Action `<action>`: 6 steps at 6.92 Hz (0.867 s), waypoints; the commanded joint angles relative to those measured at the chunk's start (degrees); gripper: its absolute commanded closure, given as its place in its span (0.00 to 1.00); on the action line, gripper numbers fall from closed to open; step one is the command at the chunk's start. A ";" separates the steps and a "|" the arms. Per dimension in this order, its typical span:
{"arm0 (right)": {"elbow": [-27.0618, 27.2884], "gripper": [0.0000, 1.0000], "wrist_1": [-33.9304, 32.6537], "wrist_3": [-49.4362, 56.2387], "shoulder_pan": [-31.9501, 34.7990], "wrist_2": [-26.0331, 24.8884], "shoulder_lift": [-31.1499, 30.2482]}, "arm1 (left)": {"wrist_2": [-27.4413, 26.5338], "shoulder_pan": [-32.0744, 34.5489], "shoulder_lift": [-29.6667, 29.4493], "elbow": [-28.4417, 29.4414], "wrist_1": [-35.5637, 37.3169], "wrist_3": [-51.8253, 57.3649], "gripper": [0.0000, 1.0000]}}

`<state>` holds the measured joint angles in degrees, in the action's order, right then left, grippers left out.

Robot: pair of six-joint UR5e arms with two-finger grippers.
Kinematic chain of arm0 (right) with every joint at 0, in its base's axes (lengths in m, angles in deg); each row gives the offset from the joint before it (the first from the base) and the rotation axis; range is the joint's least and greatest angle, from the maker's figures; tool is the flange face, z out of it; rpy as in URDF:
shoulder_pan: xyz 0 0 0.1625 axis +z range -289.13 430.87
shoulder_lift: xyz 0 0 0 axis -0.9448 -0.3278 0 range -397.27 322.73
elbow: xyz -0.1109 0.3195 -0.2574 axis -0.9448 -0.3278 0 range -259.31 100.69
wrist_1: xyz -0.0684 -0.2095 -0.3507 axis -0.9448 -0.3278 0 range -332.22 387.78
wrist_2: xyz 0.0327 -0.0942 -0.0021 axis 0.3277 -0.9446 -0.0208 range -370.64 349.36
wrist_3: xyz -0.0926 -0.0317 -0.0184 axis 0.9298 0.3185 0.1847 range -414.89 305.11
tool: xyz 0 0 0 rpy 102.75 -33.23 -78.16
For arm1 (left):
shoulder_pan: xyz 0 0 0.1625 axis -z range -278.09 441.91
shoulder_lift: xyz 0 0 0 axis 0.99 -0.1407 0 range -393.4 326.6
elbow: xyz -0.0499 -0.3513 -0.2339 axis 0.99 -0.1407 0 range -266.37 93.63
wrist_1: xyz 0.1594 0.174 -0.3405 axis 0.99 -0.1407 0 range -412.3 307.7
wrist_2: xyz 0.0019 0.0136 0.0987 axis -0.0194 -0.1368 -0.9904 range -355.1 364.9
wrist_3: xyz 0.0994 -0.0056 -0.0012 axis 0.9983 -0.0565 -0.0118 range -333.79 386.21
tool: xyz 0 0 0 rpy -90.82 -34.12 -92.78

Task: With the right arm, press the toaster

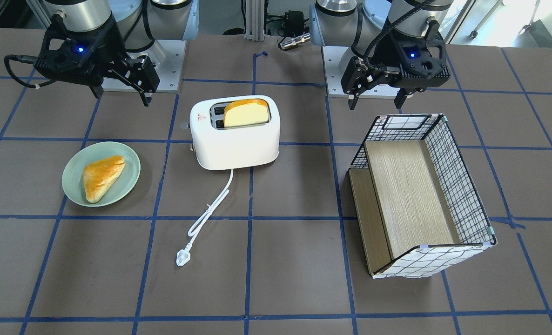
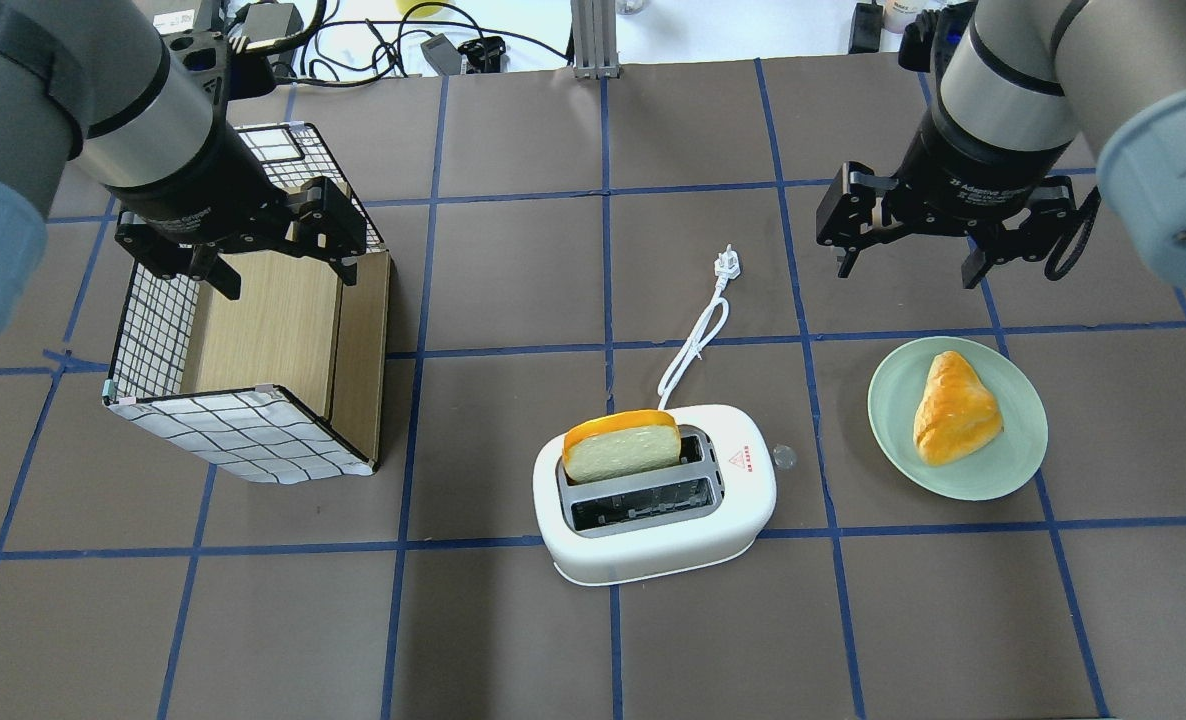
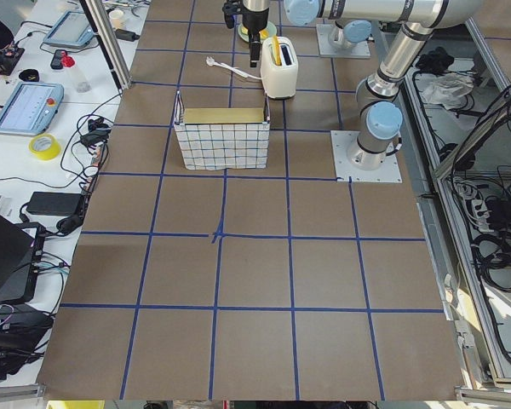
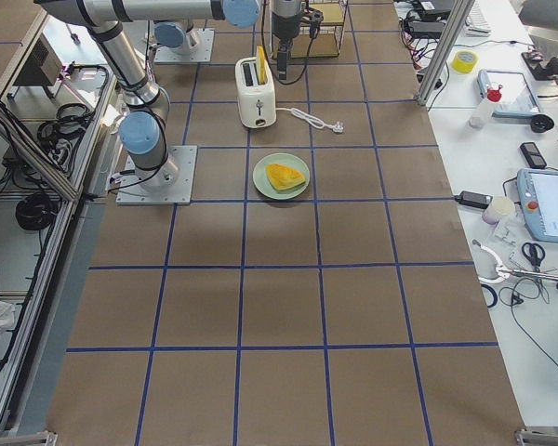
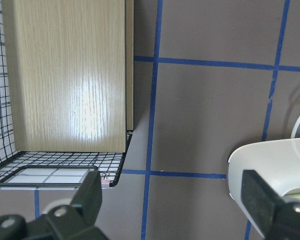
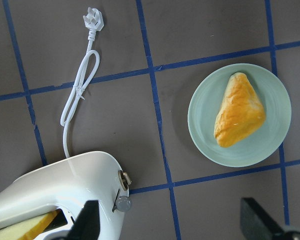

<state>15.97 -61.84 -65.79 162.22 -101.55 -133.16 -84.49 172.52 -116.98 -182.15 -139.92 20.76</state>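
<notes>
Toaster (image 2: pixel 655 556) with 1 slice (image 2: pixel 621 448), right tool (image 2: pixel 908 273) apart.

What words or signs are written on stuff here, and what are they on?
"Adaptive Gripper": white print on the black collar just above the right gripper, seen from overhead; the last letters are faint.
Same spot above the left gripper: white print, too blurred to read.
On top of the toaster: a red triangle sign with tiny red letters under it, too small to read.
Nothing else shows readable text.
</notes>
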 commanded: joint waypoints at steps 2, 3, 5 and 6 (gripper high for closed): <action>-0.36 0.00 -0.21 0.00 0.05 0.03 0.00 | 0.00 0.00 0.00 -0.01 0.00 0.00 0.00; -0.45 0.00 -0.73 0.09 0.05 0.03 0.00 | 0.00 0.00 0.00 -0.01 0.00 0.00 0.00; -0.54 0.00 -1.00 0.18 0.05 -0.06 -0.09 | 0.00 0.00 0.00 -0.01 0.00 0.00 0.00; -0.89 0.00 -1.00 0.18 0.22 -0.15 -0.09 | 0.00 0.00 0.00 -0.01 0.00 0.00 0.00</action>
<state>15.40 -62.77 -65.61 162.33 -101.62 -133.21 -84.48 172.53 -116.98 -182.17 -139.92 20.76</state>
